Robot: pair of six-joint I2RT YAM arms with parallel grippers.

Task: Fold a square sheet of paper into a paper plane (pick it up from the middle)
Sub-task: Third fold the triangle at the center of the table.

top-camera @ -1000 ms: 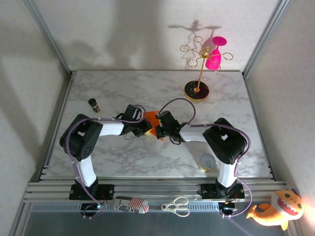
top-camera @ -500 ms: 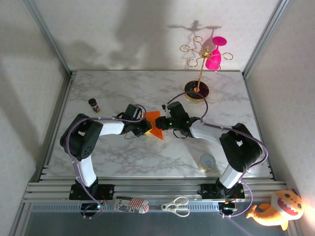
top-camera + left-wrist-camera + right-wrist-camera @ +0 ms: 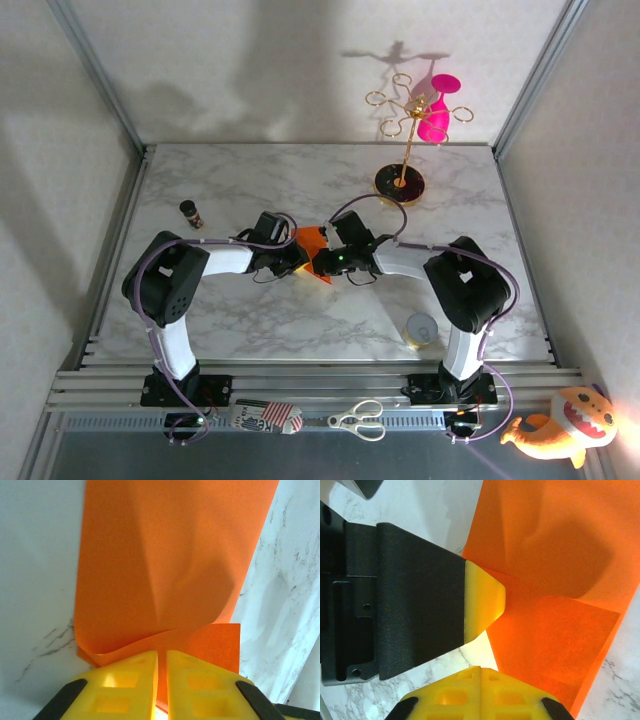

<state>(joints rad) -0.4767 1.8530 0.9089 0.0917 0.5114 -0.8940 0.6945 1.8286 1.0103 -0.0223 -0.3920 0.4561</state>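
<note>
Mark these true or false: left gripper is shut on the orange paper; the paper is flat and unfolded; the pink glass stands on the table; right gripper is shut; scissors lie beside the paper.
1. The left gripper is shut on the orange paper. True.
2. The paper is flat and unfolded. False: it is creased, with one flap curling over another layer.
3. The pink glass stands on the table. False: it hangs on the gold stand.
4. The right gripper is shut. True.
5. The scissors lie beside the paper. False: they lie on the near rail, between the arm bases.
</note>
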